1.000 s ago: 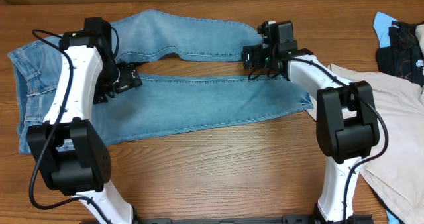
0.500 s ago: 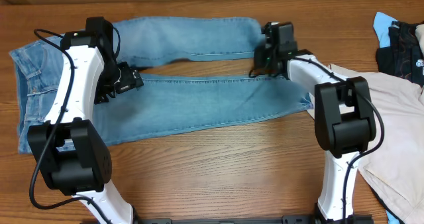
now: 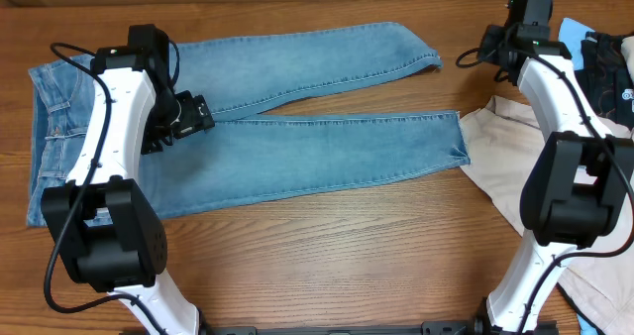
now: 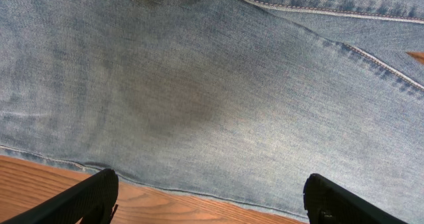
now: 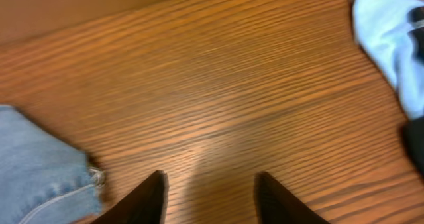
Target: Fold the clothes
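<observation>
Light-blue denim jeans [image 3: 297, 157] lie flat and face-up along the brown wooden table [image 3: 327, 246]; waistband [image 3: 40, 137] at my left, both legs running out to my right in a narrow V with a wedge of bare wood between them. No fold made yet, by my reading; the cloth looks laid out to be smoothed first.

My left claw [image 4: 211, 194] hovers low over the near leg [image 3: 327, 157], close to where the legs part; fingers spread wide, nothing between them, only denim below. Likely parked there to pin or pinch the thick upper cloth.

My right claw [image 5: 212, 201] hangs over bare wood past the end of the far leg [image 3: 327, 57]; fingers apart, holding nothing; the frayed hem [image 5: 93, 177] sits just off to its left, not touching.

Round about: a crumpled beige garment [image 3: 515, 157] at my right, its edge just beside the near leg's hem; beyond it a dark garment [image 3: 599, 72] and a pale-blue cloth [image 5: 387, 32]. The beige piece crowds the hem end; a careless grab there could catch both fabrics. Near half of the table offers room for folding.
</observation>
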### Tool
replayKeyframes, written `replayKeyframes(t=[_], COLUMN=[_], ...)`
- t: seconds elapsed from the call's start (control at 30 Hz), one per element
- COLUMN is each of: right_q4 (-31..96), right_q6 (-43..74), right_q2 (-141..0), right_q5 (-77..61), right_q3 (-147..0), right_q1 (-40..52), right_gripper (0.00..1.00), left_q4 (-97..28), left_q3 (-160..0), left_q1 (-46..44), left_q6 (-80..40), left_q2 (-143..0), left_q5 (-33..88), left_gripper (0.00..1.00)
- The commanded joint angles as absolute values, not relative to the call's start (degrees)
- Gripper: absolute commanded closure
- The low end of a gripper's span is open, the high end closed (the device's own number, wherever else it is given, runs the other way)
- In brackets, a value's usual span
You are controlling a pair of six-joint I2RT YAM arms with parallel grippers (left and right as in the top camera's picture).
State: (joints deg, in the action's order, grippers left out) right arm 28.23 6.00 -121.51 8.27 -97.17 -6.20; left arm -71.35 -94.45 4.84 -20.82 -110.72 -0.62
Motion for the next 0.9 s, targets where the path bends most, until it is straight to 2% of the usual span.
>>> replayKeyframes(t=[0.0, 0.13, 0.23, 0.37, 0.47, 0.53, 0.57, 0.6, 0.63, 0.7, 0.87], right_q4=[30.02, 29.80, 27.86, 23.64, 20.75, 19.27, 18.63, 18.13, 17.58, 16.82, 17.52], right_q6=[1.91, 1.28, 1.48, 1.52, 3.25, 3.20, 3.20, 3.22, 3.22, 3.84, 10.55], right_q2=[-120.49, -121.21, -123.90, -128.66, -131.72, -133.19, -133.56, -133.67, -133.64, -133.62, -131.68], right_q5=[-5.76, -9.15, -11.25, -11.68, -11.70, -13.96, -15.00, -15.59, -15.55, -15.51, -12.95], right_q3=[-97.89, -97.84, -97.84, -97.84, -97.84, -97.84, -97.84, -97.84, -97.84, -97.95, -100.88], right_q1=[-4.97, -4.05, -2.76, -1.15, -0.80, -0.73, -0.69, -0.69, -0.69, -0.71, -4.51], right_gripper=[0.36, 0.33, 0.23, 0.19, 0.12, 0.13, 0.16, 0.32, 0.60, 0.94, 0.96], left_q4=[-71.33, -71.00, -71.18, -71.13, -71.24, -71.09, -71.09, -71.05, -70.96, -70.94, -70.43], left_q3=[-95.26, -95.26, -95.26, -95.26, -95.26, -95.26, -95.26, -95.26, -95.26, -95.26, -95.26], left_q1=[4.43, 4.43, 4.43, 4.29, 3.64, 3.20, 3.14, 2.90, 2.87, 2.83, 2.20], left_q6=[-19.68, -19.70, -19.73, -19.77, -19.75, -19.77, -19.88, -19.94, -19.92, -19.92, -19.92], left_q2=[-110.56, -110.56, -110.56, -110.56, -110.56, -110.56, -110.56, -110.56, -110.56, -110.56, -110.56], left_q5=[-0.38, -0.36, -0.36, -0.12, -0.14, -0.12, -0.14, -0.14, -0.14, -0.16, -0.16], left_gripper=[0.08, 0.08, 0.08, 0.08, 0.08, 0.08, 0.08, 0.08, 0.08, 0.08, 0.08])
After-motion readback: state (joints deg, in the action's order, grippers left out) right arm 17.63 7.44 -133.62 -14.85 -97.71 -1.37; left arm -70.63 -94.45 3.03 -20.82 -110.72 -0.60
